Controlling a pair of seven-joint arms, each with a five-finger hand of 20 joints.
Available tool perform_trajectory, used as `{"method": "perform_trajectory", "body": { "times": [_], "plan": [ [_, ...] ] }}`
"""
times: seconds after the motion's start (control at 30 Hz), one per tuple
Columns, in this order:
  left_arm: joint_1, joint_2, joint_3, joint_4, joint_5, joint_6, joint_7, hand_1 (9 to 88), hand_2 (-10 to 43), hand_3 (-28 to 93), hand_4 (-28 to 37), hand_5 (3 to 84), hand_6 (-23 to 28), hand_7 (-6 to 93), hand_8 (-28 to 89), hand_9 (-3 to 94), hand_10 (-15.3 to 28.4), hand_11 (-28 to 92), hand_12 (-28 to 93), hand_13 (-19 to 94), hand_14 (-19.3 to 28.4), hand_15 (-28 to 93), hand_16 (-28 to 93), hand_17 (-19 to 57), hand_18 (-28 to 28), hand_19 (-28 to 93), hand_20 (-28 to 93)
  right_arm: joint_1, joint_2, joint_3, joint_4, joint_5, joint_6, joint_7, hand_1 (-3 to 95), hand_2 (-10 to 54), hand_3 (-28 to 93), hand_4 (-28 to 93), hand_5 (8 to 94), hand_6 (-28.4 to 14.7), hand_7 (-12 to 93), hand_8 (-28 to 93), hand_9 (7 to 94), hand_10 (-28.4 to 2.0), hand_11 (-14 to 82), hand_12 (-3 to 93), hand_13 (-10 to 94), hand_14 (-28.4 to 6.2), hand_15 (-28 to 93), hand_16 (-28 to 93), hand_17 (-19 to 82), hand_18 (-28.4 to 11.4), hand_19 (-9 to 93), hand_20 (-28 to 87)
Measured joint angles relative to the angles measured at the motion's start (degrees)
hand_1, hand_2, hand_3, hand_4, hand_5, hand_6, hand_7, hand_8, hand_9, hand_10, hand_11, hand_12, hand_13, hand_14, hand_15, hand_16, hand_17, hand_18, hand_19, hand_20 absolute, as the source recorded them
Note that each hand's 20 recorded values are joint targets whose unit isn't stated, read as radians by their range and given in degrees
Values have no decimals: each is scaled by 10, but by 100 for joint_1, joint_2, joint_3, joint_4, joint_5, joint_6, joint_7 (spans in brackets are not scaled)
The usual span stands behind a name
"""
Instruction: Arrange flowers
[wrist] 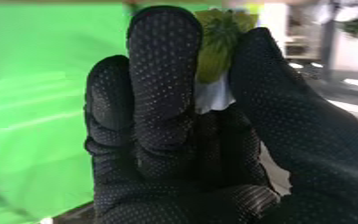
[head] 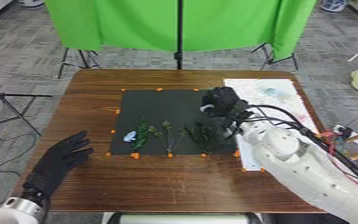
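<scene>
**Carrying a flower**

The table (head: 158, 187) bears a dark mat (head: 158, 105), likely for contrast. The left hand (head: 60, 157) hovers loosely spread, aside; the right hand (head: 224, 101), over the mat, pinches a yellow flower (wrist: 217, 47) head-outward, probably to ease placing near the spaced sprigs (head: 168, 137).

My right hand (head: 229, 109) hides part of the black mat (head: 158, 105); my finger and thumb cover the edges of the yellow-green flower (wrist: 214, 55). Behind it the room blurs, and the head view's top edge cuts off the green cloth (head: 118, 25).

Sprigs (head: 141, 135) on mat (head: 158, 106) on table (head: 149, 187)
</scene>
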Motion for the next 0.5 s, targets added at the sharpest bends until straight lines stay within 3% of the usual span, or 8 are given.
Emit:
{"method": "perform_trajectory", "body": {
  "times": [0.27,0.5],
  "plan": [
    [-132,25,113,29,0,0,-55,240,3,698,-283,308,51,173,-104,261,113,219,143,215,134,464,-43,-114,207,522,34,1095,-1282,-646,446,-163,-259,-133,534,-92,825,-283,737,24,367,-102,879,-52,135,403,867,-4,388,316,417,-136,806,313],
    [-231,122,232,61,0,0,-56,241,2,698,-283,308,51,172,-104,260,113,220,143,215,134,464,-42,-114,208,522,35,1556,-2104,-1087,1108,-305,-380,-164,533,-91,820,-283,730,26,374,-104,874,-51,134,403,863,-3,388,315,413,-136,803,316]
  ]
}}
